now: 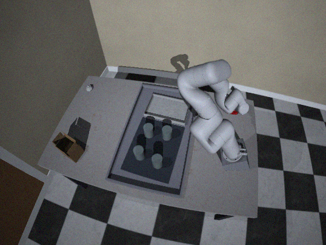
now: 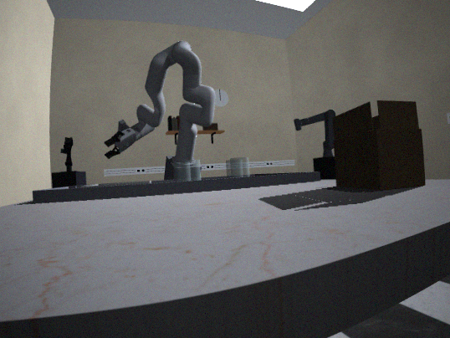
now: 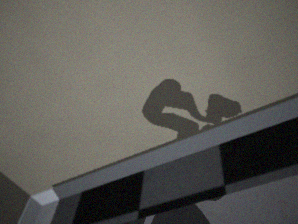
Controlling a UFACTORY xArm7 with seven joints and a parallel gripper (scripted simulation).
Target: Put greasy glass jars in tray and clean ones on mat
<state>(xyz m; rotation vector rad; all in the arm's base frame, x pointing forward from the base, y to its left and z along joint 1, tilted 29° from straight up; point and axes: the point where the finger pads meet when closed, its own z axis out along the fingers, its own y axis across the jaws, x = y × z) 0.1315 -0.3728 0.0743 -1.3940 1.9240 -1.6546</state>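
Standing on the dark drying mat (image 1: 142,165) are four glass jars (image 1: 148,130), (image 1: 166,132), (image 1: 139,152), (image 1: 157,161), upright in two pairs, each apart from the others. The pale tray (image 1: 167,107) lies just beyond the mat's far end, both recessed in the bench (image 1: 106,112). Raised well clear of the bench, the jaws (image 2: 112,147) stand fully apart with nothing between them; jars and tray sit below and to one side. A brown cardboard box (image 1: 69,146) rests far off at the bench edge.
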